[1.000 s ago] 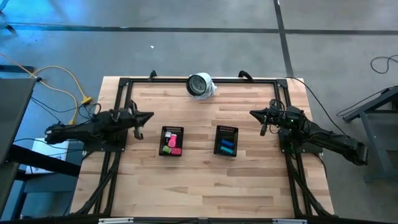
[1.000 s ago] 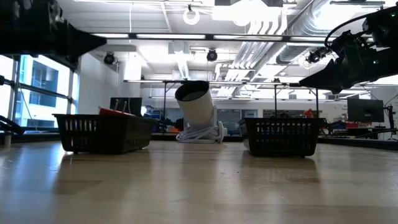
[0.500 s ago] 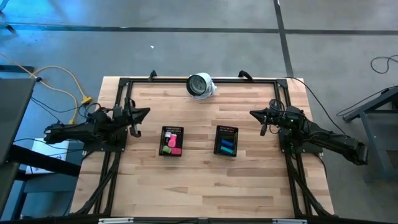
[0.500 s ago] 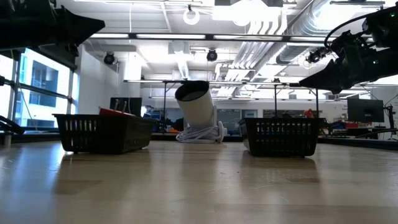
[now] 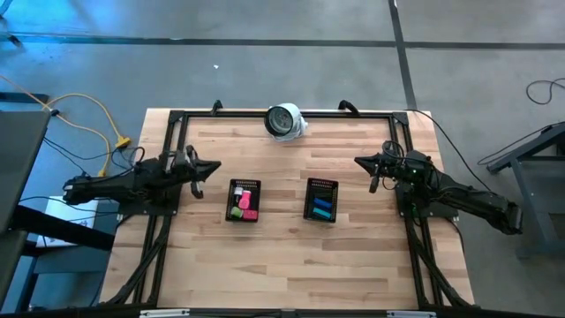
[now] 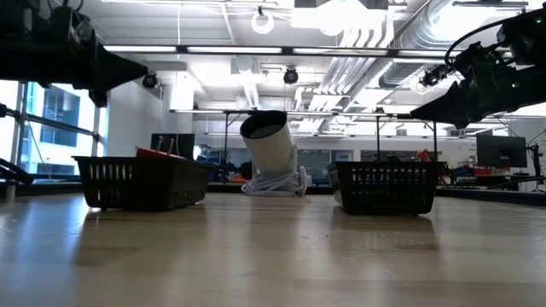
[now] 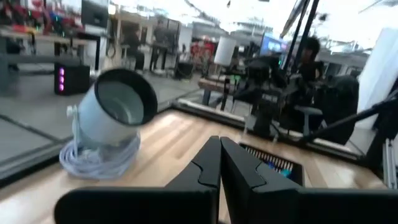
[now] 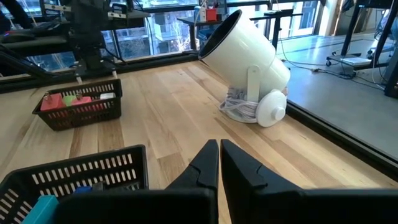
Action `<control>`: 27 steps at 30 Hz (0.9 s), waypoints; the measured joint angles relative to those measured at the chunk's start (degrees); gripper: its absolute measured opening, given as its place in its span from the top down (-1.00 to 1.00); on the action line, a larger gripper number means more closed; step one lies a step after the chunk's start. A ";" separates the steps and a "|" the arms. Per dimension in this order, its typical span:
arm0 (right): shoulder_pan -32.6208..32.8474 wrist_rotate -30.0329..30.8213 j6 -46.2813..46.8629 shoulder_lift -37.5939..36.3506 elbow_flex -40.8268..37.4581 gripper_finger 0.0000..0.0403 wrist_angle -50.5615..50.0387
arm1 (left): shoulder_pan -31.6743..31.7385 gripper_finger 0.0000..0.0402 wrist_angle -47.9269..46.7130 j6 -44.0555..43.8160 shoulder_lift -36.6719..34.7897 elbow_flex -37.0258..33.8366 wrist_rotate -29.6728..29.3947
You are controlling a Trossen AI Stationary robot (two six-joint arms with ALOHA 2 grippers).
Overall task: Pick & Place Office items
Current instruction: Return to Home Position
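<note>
Left gripper [image 5: 212,166] hung over the left side of the table [image 5: 291,261], its fingers pressed together, holding nothing. Near it the left tray [image 5: 244,182] held the red, pink and green pieces [image 5: 247,205]. The right tray [image 5: 321,182] held the blue and teal pieces [image 5: 322,207]. Right gripper [image 5: 360,162] stood above the right side, fingers pressed together too and empty

Mid-frame in the high view, 2 black mesh trays block the table [image 5: 291,261]: the left tray [image 5: 244,200] and the right tray [image 5: 321,200], with a bare strip of wood between them. A white round object [image 5: 284,121] stands at the top centre edge. The table's lower part lies bare. The left gripper [image 5: 212,166] hangs near the left tray's upper left, and the right gripper [image 5: 360,162] near the right tray's upper right. The low view shows both above rim height.
</note>
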 joint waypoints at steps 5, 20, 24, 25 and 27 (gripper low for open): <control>0.00 -0.06 0.00 0.00 0.00 0.98 0.00 | 0.00 1.00 -2.84 0.61 0.00 0.00 2.01; 0.00 -0.09 0.00 0.00 0.00 0.98 0.01 | -0.02 1.00 -5.20 6.71 0.00 -0.02 8.35; -0.01 -0.09 0.00 0.00 0.00 0.98 0.02 | -0.02 1.00 -5.17 6.71 0.00 -0.02 8.35; -0.02 -0.08 0.00 0.00 0.00 0.98 0.02 | -0.02 1.00 -5.17 6.71 0.00 -0.02 8.35; -0.01 -0.09 0.00 0.00 0.00 0.98 0.02 | -0.02 1.00 -5.17 6.71 0.00 -0.02 8.33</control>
